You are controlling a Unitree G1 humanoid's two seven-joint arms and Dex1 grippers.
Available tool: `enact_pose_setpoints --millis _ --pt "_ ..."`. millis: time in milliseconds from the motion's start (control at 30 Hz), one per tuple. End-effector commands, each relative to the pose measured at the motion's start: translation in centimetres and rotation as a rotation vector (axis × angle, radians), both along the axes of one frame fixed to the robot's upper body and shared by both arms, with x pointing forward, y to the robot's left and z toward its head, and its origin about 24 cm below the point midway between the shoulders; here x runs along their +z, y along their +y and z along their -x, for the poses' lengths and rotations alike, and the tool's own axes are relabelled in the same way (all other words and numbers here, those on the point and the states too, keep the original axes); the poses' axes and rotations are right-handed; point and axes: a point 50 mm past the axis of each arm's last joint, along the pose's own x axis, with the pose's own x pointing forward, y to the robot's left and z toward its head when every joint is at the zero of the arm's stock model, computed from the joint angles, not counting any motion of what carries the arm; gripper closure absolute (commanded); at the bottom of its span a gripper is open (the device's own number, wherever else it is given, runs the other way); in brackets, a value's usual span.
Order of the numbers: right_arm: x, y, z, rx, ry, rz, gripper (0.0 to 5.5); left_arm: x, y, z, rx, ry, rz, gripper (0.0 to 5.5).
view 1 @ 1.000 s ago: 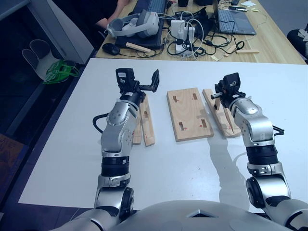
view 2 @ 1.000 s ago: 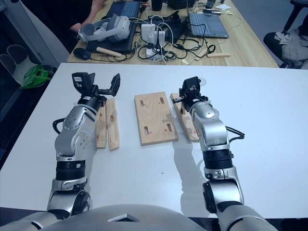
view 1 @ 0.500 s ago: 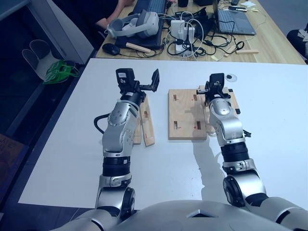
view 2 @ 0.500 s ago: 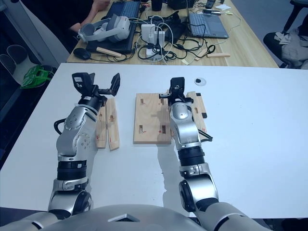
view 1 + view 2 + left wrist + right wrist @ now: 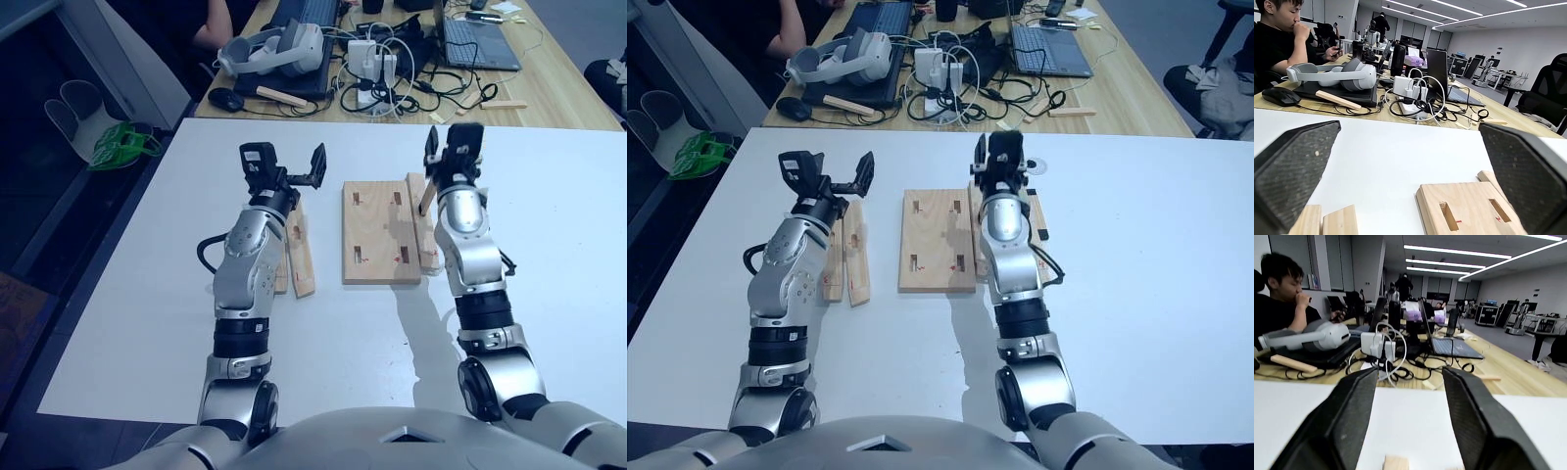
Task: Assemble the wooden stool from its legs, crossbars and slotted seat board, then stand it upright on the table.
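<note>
The right hand [image 5: 449,149] hovered open and empty over the right wooden pieces [image 5: 424,211], which lay just beside the slotted seat board [image 5: 377,235]. The left hand [image 5: 285,164], open wider, hung above the left wooden pieces [image 5: 301,257]. A small stick stood upright in one of the right pieces; the next move probably called for lowering onto one piece and gripping it. Small red marks sat by the slots, but no writing was readable.
</note>
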Motion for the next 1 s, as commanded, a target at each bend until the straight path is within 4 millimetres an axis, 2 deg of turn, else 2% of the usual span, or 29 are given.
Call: enact_pose_setpoints --millis 33,100,167,267,300,333,567,667,733,800,900,1000 --pt "7.3 0.5 -1.8 0.029 -0.168 -0.040 2.98 0.2 -0.2 -0.3 -0.007 -0.003 0.003 0.26" --pt "6.6 0.6 -3.2 0.052 -0.011 -0.085 2.98 0.2 -0.3 -0.3 -0.008 -0.002 0.004 0.26" --pt "2.3 0.3 -3.9 0.069 0.222 -0.109 2.98 0.2 -0.4 -0.3 -0.013 -0.003 0.005 0.26" --pt "-5.5 -0.3 -2.9 0.067 0.545 -0.149 2.98 0.3 -0.6 -0.3 -0.019 -0.006 0.005 0.26" --pt "-7.3 -0.4 -2.4 0.060 0.607 -0.159 2.98 0.3 -0.6 -0.3 -0.018 -0.007 0.005 0.26" --pt "-8.0 -0.5 -2.2 0.055 0.625 -0.167 2.98 0.3 -0.6 -0.3 -0.018 -0.006 0.005 0.26" --pt "-6.6 -0.8 -2.6 0.032 0.477 -0.217 2.98 0.2 -0.5 -0.2 -0.018 -0.001 0.005 0.26" --pt "-3.6 -0.9 -2.7 0.041 0.245 -0.158 2.98 0.1 -0.5 -0.3 -0.019 0.004 0.010 0.26" --pt "-0.7 0.1 -2.4 0.104 0.077 -0.081 2.98 0.0 -0.5 -0.3 -0.018 0.007 0.012 0.26" --pt "1.0 1.3 -1.9 0.174 -0.004 -0.045 2.98 0.0 -0.5 -0.3 -0.017 0.008 0.014 0.26" --pt "1.4 3.1 -1.4 0.294 0.035 -0.066 2.98 -0.1 -0.4 -0.4 -0.016 0.010 0.016 0.26" --pt "0.4 4.2 -0.9 0.386 0.155 -0.112 2.98 -0.1 -0.5 -0.5 -0.017 0.010 0.018 0.26"
